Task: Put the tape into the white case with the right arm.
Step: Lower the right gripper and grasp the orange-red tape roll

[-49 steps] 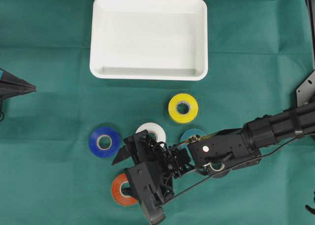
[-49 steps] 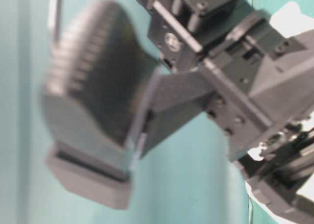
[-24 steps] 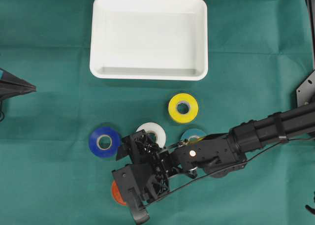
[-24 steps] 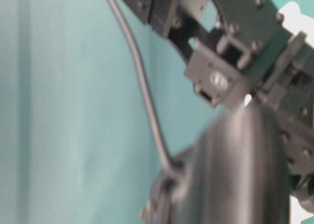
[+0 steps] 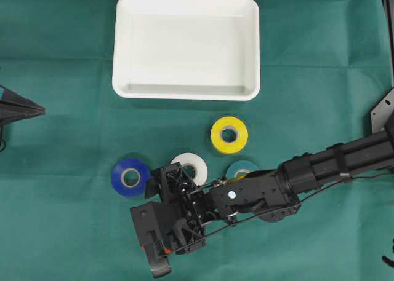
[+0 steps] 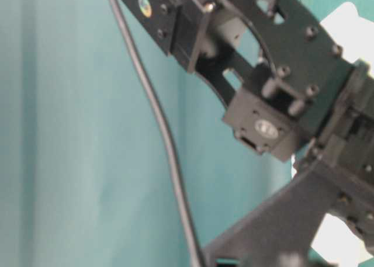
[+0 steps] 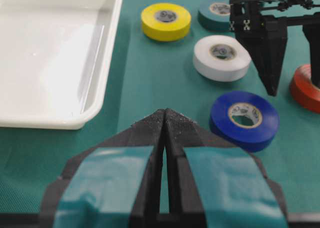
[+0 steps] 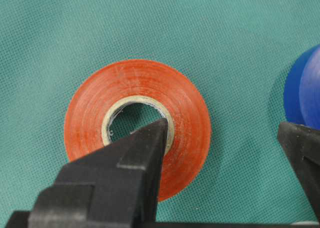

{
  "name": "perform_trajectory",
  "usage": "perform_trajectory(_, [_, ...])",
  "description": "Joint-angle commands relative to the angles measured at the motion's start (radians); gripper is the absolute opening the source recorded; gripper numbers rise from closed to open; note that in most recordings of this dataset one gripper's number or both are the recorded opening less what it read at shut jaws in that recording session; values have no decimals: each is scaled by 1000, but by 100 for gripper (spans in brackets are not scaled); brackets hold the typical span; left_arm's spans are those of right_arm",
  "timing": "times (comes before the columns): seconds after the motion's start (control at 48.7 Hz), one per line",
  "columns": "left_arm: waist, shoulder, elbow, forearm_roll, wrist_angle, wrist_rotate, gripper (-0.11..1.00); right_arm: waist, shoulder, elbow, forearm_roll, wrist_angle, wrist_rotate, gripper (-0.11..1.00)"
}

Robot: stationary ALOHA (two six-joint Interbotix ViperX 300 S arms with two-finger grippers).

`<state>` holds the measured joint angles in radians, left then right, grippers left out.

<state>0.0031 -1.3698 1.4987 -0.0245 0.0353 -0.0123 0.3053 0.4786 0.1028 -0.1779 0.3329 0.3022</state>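
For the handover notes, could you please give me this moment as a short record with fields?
case: white case, holds no tape
loose rolls: yellow roll, white roll, teal roll, blue roll, orange roll, all on the green cloth
right gripper: right gripper open, directly above the orange roll, one finger over its core hole, the other outside it near the blue roll
grasp: not closed on anything
left gripper: left gripper shut, at the table's left edge, away from the rolls

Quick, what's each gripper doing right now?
Left gripper: shut, holding nothing.
Right gripper: open, one finger over the orange tape roll, nothing gripped.
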Motion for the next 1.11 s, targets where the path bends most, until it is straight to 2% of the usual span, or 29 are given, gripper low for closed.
perform_trajectory(0.0, [2,8,-11,0,-9,0,0,3,-14,-38,15,44,14,64])
perform_trajectory(0.123, [3,8,-11,0,-9,0,0,3,-5,-72,52,126,17,60])
perform_trajectory(0.329, [3,8,-11,0,-9,0,0,6,5,-92,55,147,17,43])
perform_trajectory(0.411, [2,8,-11,2,-9,0,0,6,9,-98,55,138,17,33])
perform_trajectory(0.514, [2,8,-11,0,-9,0,0,6,17,-103,57,129,17,12])
perform_trajectory(0.575, [2,8,-11,0,-9,0,0,6,17,-103,57,127,17,7])
perform_trajectory(0.699, [2,8,-11,0,-9,0,0,6,17,-103,57,129,17,1])
perform_trajectory(1.089, [2,8,-11,2,-9,0,0,23,-46,-103,55,137,17,1])
